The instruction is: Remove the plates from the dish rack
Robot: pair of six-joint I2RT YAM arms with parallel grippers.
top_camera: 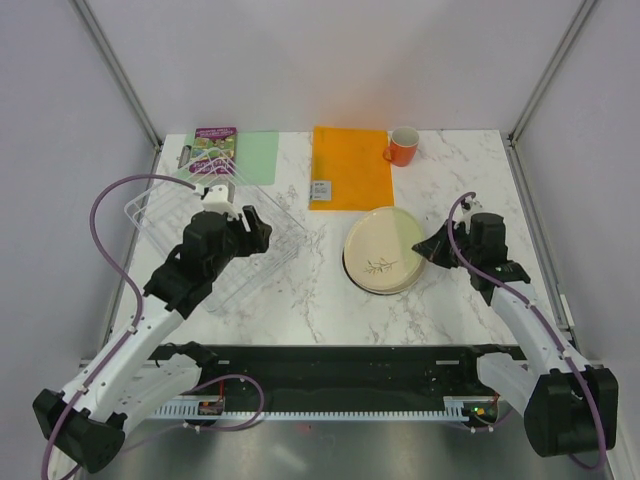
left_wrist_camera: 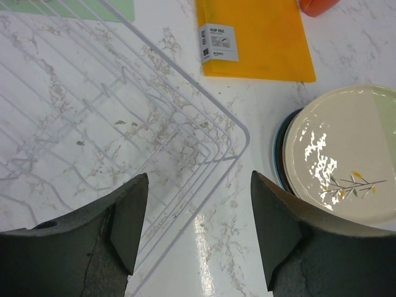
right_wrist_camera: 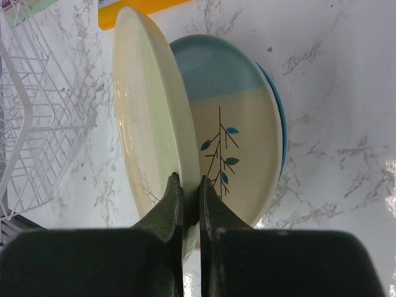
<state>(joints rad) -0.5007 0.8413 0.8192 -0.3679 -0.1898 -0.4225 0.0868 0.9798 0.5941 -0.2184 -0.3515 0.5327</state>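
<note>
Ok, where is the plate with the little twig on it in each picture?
Top external: cream sprig plate, right of centre.
Left wrist: right edge, over a blue-rimmed plate.
Right wrist: centre-left, rim pinched by the right gripper.
Shared landmark: orange folder, beyond the plate.

The white marbled bench (top_camera: pixel 300 300) filled the middle of the top view. On its left half lay the white wire dish rack (top_camera: pixel 150 215), set askew. Along the upper edge, from left to right, lay a purple printed pack (top_camera: pixel 214 148), a flat green mat (top_camera: pixel 257 155) underneath it, an orange sheet (top_camera: pixel 350 165) bearing a white label (left_wrist_camera: pixel 218 42), and an upright orange mug (top_camera: pixel 403 146). Right of centre sat a stack of plates (top_camera: pixel 385 250), a cream plate (left_wrist_camera: pixel 346 154) with a dark sprig uppermost.
</note>
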